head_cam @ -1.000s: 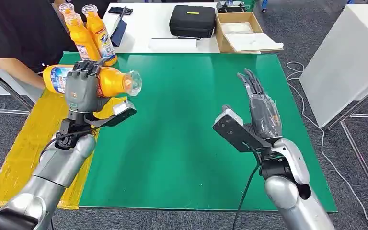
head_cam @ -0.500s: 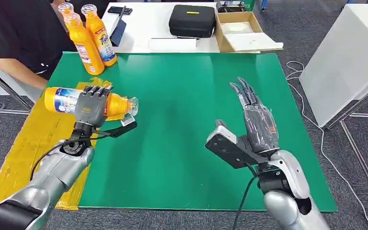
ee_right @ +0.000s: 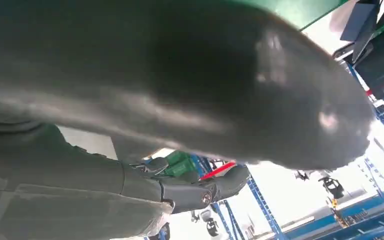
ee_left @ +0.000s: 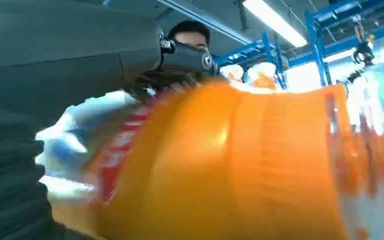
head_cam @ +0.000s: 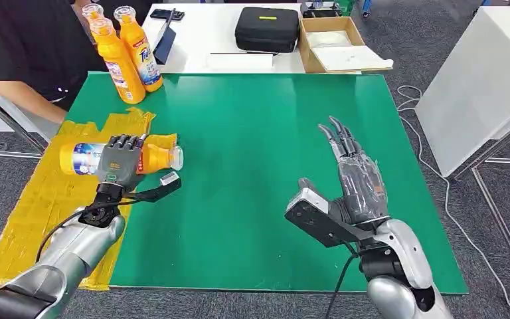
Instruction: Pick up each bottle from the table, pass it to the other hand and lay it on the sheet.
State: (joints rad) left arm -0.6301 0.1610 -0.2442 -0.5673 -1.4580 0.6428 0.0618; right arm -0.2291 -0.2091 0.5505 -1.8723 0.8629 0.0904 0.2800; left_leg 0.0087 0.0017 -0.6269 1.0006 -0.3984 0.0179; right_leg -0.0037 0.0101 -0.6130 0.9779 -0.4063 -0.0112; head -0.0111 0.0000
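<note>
My left hand [head_cam: 119, 159] grips an orange bottle [head_cam: 156, 157] lying sideways, cap end toward the table's middle, well above the yellow sheet [head_cam: 46, 193] at the green table's left edge. The left wrist view shows the same orange bottle [ee_left: 240, 165] up close against the hand [ee_left: 55, 75]. Three more orange bottles [head_cam: 127, 56] stand upright at the table's far left corner. My right hand [head_cam: 358, 176] hovers over the right half of the green mat [head_cam: 259, 146], fingers straight and apart, holding nothing.
A person in a black top [head_cam: 26, 46] sits at the far left beside the standing bottles. Behind the green table a white table carries a black case [head_cam: 267, 28], a cardboard box [head_cam: 335, 43] and a phone [head_cam: 167, 14]. A white table [head_cam: 485, 80] stands at the right.
My left hand has come down and drawn back toward me with the bottle, still well above the sheet. My right hand has also pulled back slightly, staying open.
</note>
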